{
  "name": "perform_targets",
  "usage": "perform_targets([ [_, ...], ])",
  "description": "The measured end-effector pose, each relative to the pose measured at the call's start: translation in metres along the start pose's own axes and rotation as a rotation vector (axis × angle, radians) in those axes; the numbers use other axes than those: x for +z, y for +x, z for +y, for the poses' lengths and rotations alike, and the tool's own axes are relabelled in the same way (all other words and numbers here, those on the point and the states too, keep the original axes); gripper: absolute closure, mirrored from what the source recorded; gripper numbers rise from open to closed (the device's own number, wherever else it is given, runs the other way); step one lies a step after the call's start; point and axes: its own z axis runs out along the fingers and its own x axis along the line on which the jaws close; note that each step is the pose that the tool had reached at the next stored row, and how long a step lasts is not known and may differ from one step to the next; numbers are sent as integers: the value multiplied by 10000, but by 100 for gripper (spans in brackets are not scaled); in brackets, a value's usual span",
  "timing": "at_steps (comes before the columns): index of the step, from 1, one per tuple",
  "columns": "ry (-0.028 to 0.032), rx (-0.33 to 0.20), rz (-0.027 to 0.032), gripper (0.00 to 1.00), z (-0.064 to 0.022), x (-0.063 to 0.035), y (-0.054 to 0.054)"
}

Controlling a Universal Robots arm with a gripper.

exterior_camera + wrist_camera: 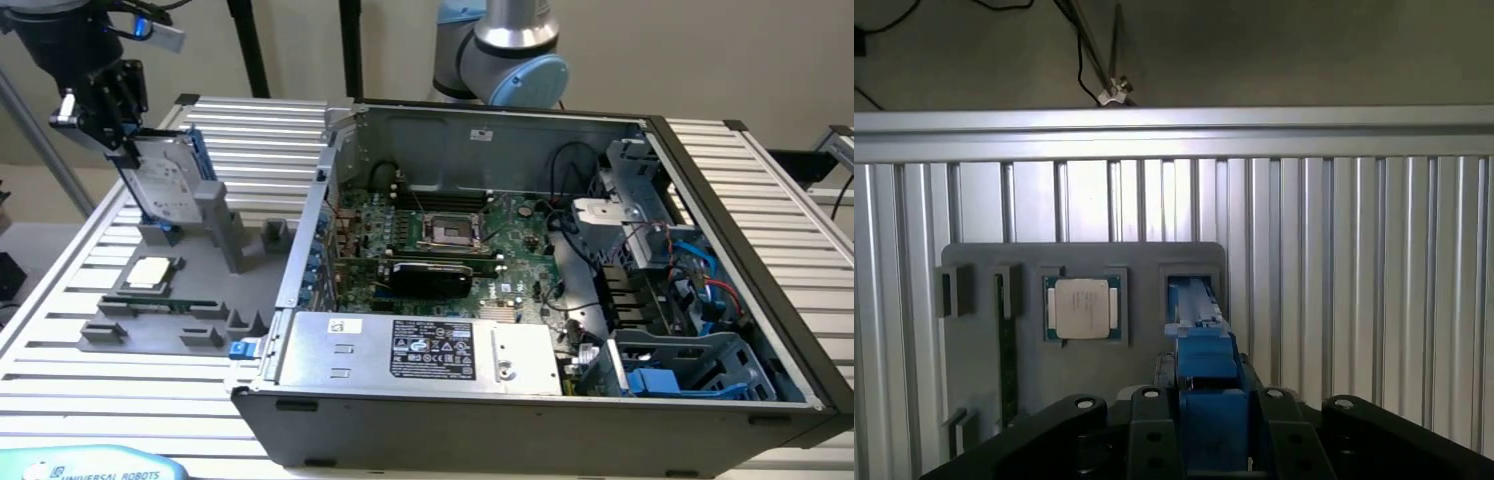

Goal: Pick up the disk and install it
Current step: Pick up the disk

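where the grey holder (pixel 220 230) sits on the slatted table (pixel 60 375), at the exterior view's left, we see the disk (pixel 167 190) standing on edge, its long axis near vertical and its blue carrier edge towards the open computer case (pixel 534 130). the gripper (pixel 131 150) is clamped on its upper end, and its lower end meets the holder.

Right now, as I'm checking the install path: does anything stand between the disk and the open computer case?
Yes: the side wall of the case rises between the disk, gripped upright by the hand at the grey holder, and the inside. Above that wall nothing visible blocks the way.
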Motion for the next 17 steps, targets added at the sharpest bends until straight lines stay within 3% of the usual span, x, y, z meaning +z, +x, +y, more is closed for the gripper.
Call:
perform_targets([
  [12,0,-1,1,67,-34,-543,-12],
  [17,1,-1,-2,67,-107,-768,-20],
])
